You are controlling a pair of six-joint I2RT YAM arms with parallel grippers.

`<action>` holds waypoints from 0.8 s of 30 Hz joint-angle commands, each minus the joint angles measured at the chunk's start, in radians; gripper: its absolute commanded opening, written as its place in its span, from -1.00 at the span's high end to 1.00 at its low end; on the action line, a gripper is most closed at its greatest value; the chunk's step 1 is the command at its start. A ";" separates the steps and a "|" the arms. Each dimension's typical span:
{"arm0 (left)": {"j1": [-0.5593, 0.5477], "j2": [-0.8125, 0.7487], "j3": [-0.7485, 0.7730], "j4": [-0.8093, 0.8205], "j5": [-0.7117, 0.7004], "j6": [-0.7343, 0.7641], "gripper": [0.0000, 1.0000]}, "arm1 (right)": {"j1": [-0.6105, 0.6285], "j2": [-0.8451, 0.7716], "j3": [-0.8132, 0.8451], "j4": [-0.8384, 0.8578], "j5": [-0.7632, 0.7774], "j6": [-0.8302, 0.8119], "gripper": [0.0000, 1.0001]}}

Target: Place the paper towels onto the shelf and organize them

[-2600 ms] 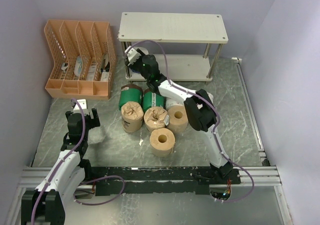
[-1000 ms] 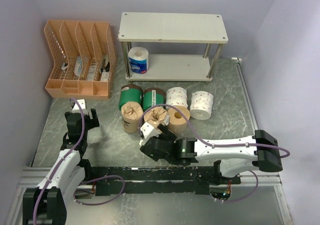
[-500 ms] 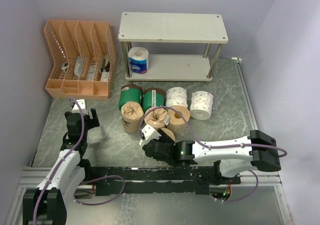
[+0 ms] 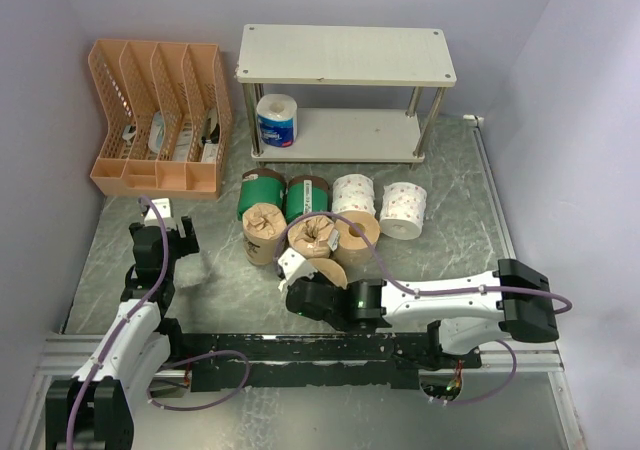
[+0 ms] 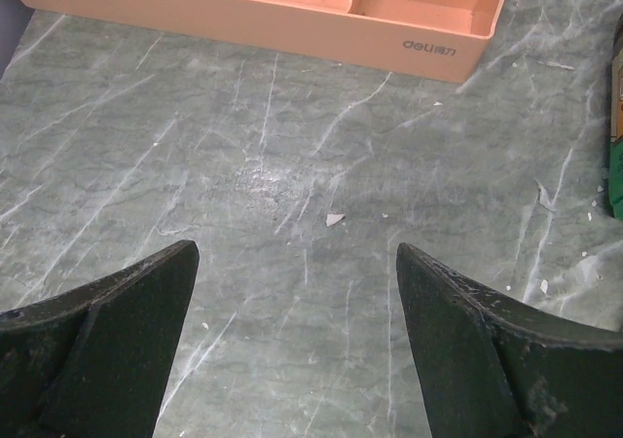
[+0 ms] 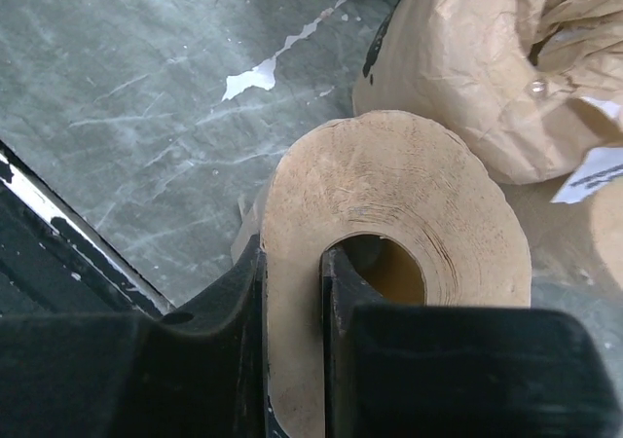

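right gripper (image 6: 292,297) pinches wall of plain tan roll (image 6: 409,195) (one finger inside its hollow core), lower centre | left gripper (image 5: 297,263) spread wide above veined grey table (image 5: 292,165) | blue-and-white roll (image 4: 277,120) on lower board of shelf (image 4: 345,55)

- Tan roll (image 4: 335,268): mostly hidden under right gripper (image 4: 315,282) in top view; cut off at wrist view's bottom edge.
- Green roll (image 5: 616,136): cropped at right edge.
- Organizer (image 4: 160,175) contents: too small to identify.

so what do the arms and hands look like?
Left arm and right arm: white links, black joints, a purple cable looping along each, a small white block by each wrist. Left hand: two black wedge-shaped fingers, scuffed edges. Right hand: the same.
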 commanded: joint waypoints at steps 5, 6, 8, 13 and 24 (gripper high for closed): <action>0.007 -0.010 -0.011 0.040 0.018 -0.004 -0.88 | -0.001 -0.025 0.378 -0.359 0.076 -0.048 1.00; 0.010 -0.009 -0.010 0.040 0.017 -0.005 -0.88 | -0.002 -0.027 0.444 -0.398 0.086 -0.052 1.00; 0.019 0.007 -0.005 0.041 0.022 -0.010 -0.88 | -0.001 -0.038 0.524 -0.437 0.100 -0.071 1.00; 0.024 -0.002 -0.005 0.033 0.035 -0.002 -0.88 | -0.065 -0.058 0.609 -0.276 0.187 -0.290 1.00; 0.008 0.000 -0.002 0.029 0.012 -0.002 -0.88 | -0.651 0.169 0.670 0.202 -0.208 -0.581 1.00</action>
